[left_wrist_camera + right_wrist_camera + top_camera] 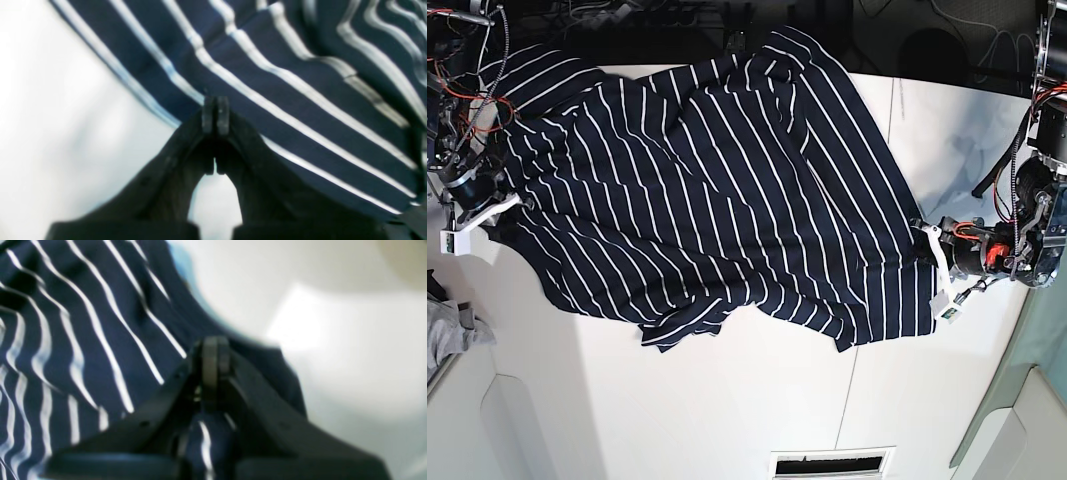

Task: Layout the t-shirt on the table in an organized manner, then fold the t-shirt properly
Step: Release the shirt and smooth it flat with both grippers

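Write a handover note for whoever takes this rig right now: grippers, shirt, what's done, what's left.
Left gripper: shut on the edge of the t-shirt, at the base view's right.
Right gripper: shut on the opposite edge, at the base view's left.
T-shirt: stretched between both arms across the table, spread wide but still wrinkled, with a bunched flap along its near edge and the far edge hanging over the table's back.
Done: shirt gripped on both sides and mostly opened out.
Left: flatten it fully on the table, then all the folds.
Small grey cloth sits at the left edge, untouched.
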Available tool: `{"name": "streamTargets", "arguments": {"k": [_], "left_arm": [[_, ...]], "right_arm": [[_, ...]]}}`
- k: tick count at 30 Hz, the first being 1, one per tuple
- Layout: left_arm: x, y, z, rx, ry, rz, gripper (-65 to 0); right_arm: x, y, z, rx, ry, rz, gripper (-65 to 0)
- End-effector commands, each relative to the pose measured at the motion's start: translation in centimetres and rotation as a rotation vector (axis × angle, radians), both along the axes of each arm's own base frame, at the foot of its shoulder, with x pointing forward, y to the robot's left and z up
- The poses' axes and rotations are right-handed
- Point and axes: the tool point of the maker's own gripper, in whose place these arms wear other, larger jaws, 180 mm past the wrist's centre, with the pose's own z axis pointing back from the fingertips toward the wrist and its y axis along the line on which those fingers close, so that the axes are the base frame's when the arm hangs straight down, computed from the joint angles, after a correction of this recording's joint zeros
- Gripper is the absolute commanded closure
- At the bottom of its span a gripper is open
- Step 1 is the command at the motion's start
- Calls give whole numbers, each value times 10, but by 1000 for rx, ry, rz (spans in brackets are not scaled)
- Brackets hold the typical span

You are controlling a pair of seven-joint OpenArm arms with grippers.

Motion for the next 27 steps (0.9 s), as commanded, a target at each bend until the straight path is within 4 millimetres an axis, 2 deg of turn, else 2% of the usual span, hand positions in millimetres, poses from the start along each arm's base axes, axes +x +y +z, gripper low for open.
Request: {"name": "streamTargets", "arguments": {"k": [1,4,9,13,16,18,21,27], "left_arm": [[13,0,18,-28,-51,-6,0],[12,-16,17,-94,-50,-10,0],[-7,-41,-11,-106,-10,-30,0],[-20,-53,-39,-74,46,-16,0],[-32,-48,-57,-40,102,18,0],[-41,-38,-67,-6,139,29,0],[-49,-11,-73,67,166,38,0],[-44,38,-60,161,134,61,0]], "right_arm": [[22,-5,30,-10,-93,-1,0],[33,8,39,19,-117,7,0],[49,40,35,28,-114,58,0],[60,67,13,-18,-33,135,0],[58,72,-7,-94,33,189,0],[53,65,-17,-145,61,193,0],[48,40,-21,-194,87,144,0],[40,-2,-14,-254,101,109,0]]}}
